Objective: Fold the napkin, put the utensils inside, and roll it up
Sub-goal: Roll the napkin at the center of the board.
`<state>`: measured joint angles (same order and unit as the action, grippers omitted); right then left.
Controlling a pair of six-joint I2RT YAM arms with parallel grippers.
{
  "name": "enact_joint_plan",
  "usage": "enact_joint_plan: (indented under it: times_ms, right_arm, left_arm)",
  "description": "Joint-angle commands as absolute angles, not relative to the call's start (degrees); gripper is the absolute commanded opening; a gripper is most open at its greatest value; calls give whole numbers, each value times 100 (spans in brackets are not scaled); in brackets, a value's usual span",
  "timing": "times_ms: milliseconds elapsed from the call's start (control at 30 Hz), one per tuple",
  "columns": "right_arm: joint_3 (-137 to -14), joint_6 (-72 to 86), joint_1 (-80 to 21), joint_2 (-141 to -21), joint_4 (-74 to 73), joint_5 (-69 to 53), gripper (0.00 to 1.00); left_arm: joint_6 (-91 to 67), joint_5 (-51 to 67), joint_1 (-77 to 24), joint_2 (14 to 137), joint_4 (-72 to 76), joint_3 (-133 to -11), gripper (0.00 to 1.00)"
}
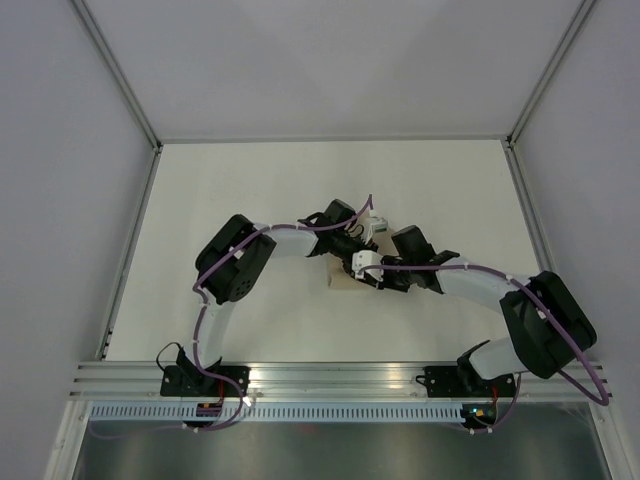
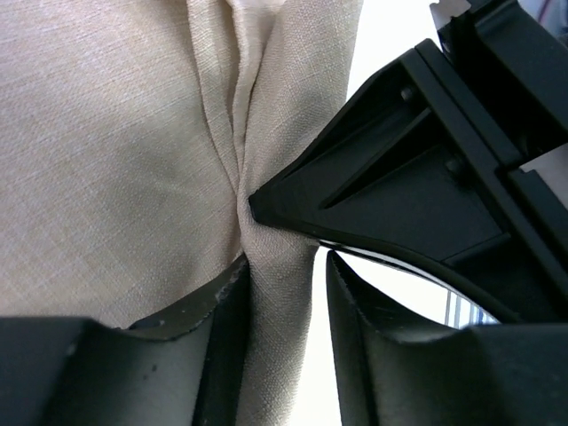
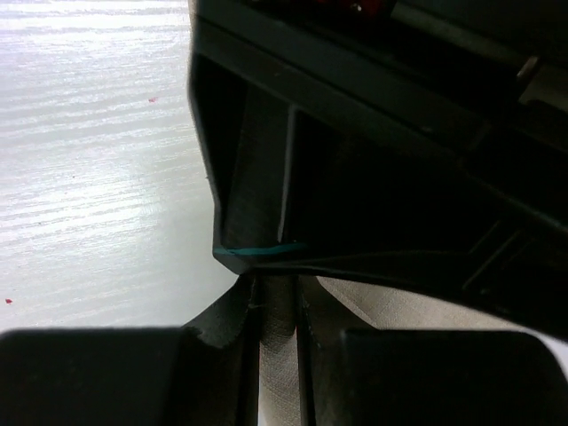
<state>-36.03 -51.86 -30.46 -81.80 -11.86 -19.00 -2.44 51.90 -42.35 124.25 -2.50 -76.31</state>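
The tan napkin lies mid-table, mostly hidden under both grippers. In the left wrist view the napkin is bunched into a ridge. That ridge runs between my left gripper's fingers, touching the left finger, with a bright gap before the right finger. My right gripper is shut on a narrow fold of the napkin. Its black finger presses the ridge just ahead of my left jaws. In the top view the left gripper and right gripper meet tip to tip. No utensils are in view.
The white table is bounded by grey walls and metal frame posts. An aluminium rail with the arm bases runs along the near edge. The left gripper's black body fills the upper right wrist view.
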Motion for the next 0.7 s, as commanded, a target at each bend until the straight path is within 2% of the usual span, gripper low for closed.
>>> enact_joint_plan:
  times_ms: [0, 200, 433, 667]
  right_arm:
    - [-3621, -5089, -3094, -8595, -2021, -2425, 1]
    - [-3980, -5150, -2717, -8850, -2469, -3031, 0]
    - [-4675, -5589, -1961, -9684, -3356, -3902, 0]
    - [-5439, -5976, -1591, -10511, -4375, -4385, 0]
  left_arm:
    - [-342, 4035, -4333, 12200, -466, -7348, 47]
    - [-861, 3437, -4157, 11567, 280, -7163, 48]
    - [-1511, 2664, -3745, 10909, 1124, -6654, 50]
    - [-1266, 1645, -3630, 9722, 2370, -5199, 50]
